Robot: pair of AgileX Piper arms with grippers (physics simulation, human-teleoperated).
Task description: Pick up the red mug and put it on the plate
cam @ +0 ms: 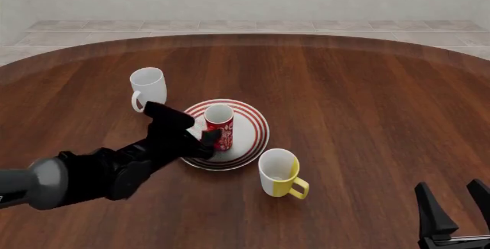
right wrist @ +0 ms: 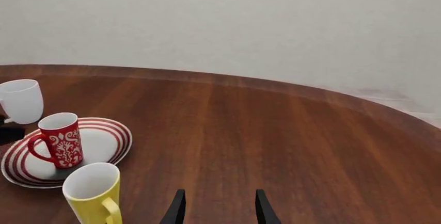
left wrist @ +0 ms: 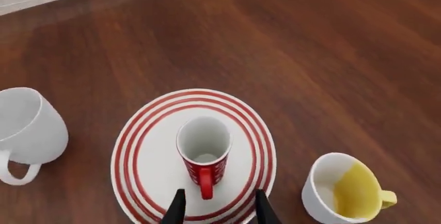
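The red mug [left wrist: 204, 149] with its white floral pattern stands upright on the plate [left wrist: 148, 146], a round white plate with red rings. Its handle points toward my left gripper [left wrist: 216, 208]. That gripper is open, its fingertips on either side of the handle's end, not closed on it. In the front view the left gripper [cam: 201, 143] sits at the plate's [cam: 249, 131] near-left edge, right by the red mug [cam: 220, 124]. My right gripper [cam: 458, 206] is open and empty at the near right, far from the mug. The right wrist view shows the red mug [right wrist: 61, 140] on the plate [right wrist: 103, 144].
A plain white mug [cam: 147, 85] stands just behind and left of the plate. A yellow-and-white mug [cam: 279, 174] stands just in front and right of it. The wooden table [cam: 368, 100] has a curved far edge.
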